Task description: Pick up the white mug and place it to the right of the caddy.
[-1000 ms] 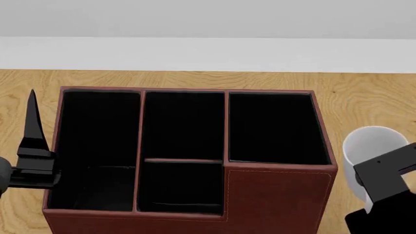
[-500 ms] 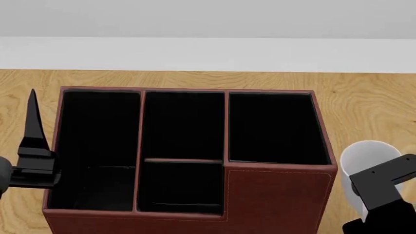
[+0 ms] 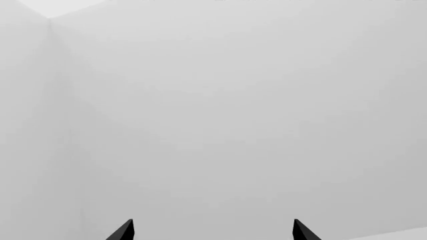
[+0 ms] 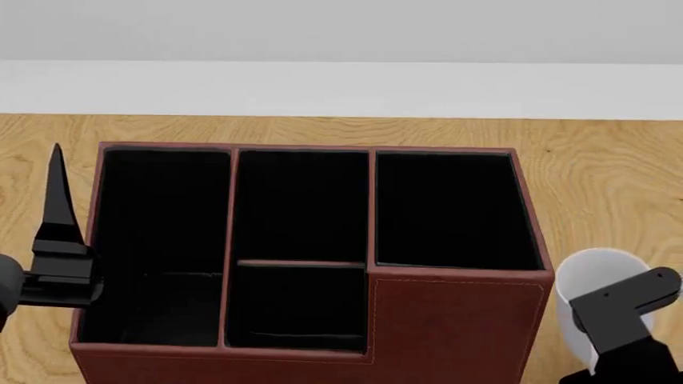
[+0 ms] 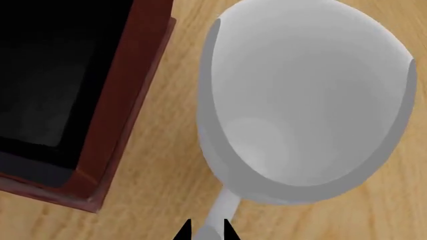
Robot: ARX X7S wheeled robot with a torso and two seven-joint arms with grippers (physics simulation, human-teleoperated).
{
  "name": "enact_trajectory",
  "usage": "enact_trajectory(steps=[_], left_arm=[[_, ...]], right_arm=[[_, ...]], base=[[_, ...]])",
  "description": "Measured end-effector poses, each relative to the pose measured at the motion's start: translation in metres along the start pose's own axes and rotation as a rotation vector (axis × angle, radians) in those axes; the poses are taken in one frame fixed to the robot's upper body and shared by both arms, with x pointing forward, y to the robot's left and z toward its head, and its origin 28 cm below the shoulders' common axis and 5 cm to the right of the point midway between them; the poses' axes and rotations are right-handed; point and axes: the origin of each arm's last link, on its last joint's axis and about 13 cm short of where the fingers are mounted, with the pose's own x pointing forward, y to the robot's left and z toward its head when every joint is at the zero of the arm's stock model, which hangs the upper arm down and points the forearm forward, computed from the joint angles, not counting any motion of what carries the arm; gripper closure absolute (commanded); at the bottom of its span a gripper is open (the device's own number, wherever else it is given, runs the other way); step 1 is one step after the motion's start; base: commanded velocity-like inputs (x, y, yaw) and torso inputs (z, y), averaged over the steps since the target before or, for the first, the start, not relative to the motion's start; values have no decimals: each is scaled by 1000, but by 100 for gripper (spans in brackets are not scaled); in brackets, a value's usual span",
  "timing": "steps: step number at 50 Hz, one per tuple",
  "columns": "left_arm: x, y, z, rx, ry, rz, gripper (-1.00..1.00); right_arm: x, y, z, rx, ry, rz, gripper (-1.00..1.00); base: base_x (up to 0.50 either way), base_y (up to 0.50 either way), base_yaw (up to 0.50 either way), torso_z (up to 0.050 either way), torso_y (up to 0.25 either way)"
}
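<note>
Right gripper [image 5: 205, 231] seemingly pinches white mug [image 5: 303, 100] handle [image 5: 220, 207]

I can read no lettering, label or number anywhere (not on anything within my sight).

white mug [image 4: 593, 276] partly behind right gripper [image 4: 625, 320]

Two black pointed fingertips [image 3: 123, 231] of the left gripper [image 3: 212, 231] poke in, set well apart, against a plain pale grey wall [image 3: 233, 110] meeting another at a corner.
</note>
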Motion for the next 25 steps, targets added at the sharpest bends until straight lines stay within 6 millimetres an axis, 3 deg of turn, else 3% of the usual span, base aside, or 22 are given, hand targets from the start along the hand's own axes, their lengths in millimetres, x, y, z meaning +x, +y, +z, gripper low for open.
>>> enact_trajectory(steps=[25], left_arm=[[0, 0, 0, 1, -2, -2, -100]], right_arm=[[16, 5, -10, 5, 46, 17, 100]], base=[[0, 0, 0, 0, 0]])
